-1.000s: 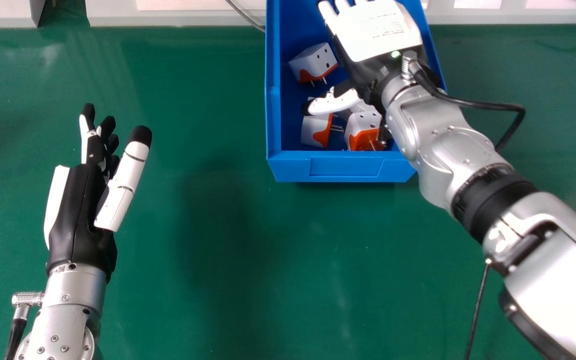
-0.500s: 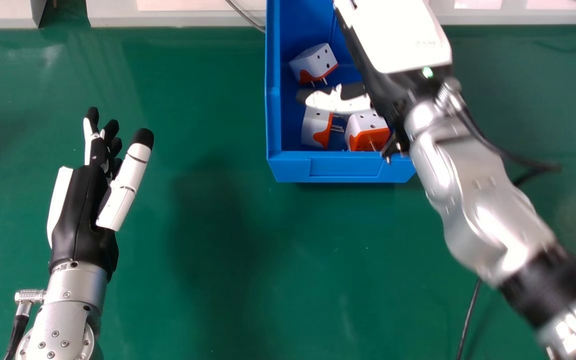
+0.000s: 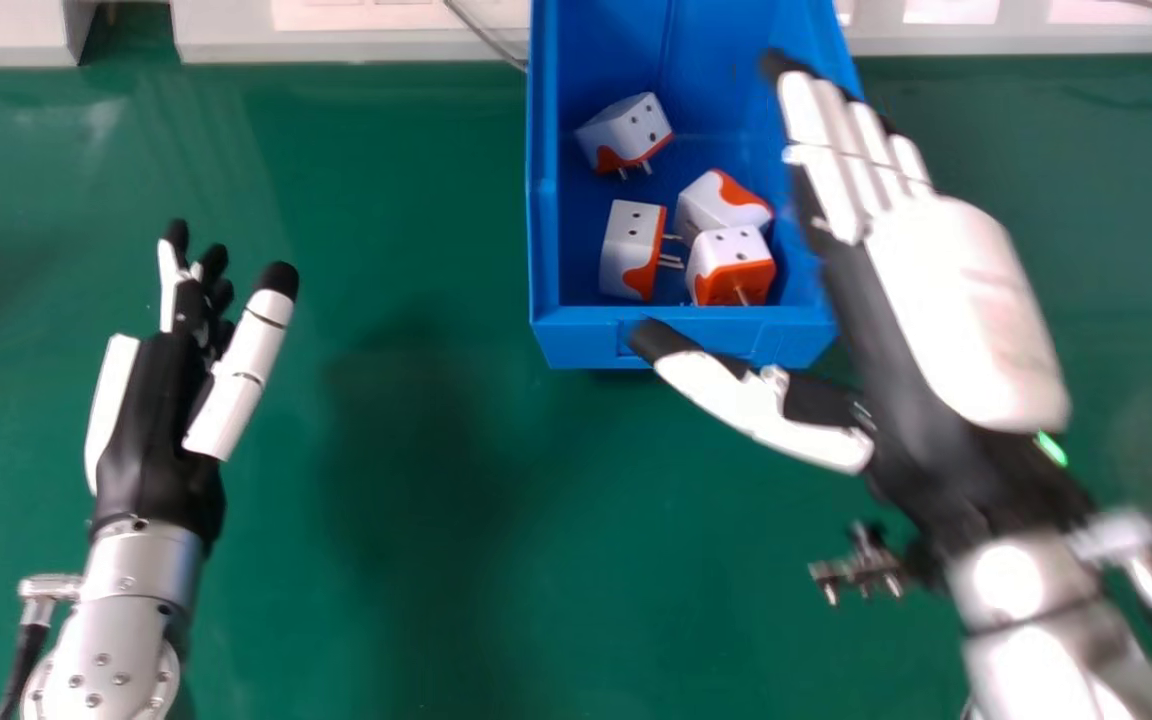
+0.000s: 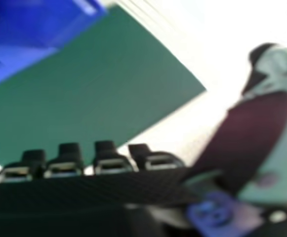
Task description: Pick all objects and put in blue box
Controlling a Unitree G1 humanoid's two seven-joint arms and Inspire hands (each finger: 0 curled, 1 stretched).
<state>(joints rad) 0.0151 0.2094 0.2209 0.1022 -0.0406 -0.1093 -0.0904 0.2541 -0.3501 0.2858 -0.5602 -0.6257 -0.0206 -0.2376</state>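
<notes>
Four adapter plugs could be jostled if the right robot hand swings low, since its thumb overlaps the blue box in the head view. That hand is empty, fingers straight, thumb apart. The box stands ahead-left of it, all four inside, two touching. The left robot hand is also open.

Glare on right forearm — table softly shadowed.

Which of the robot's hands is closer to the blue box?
The right hand: it hovers over the blue box's right side. The left hand is well off to the left.
</notes>
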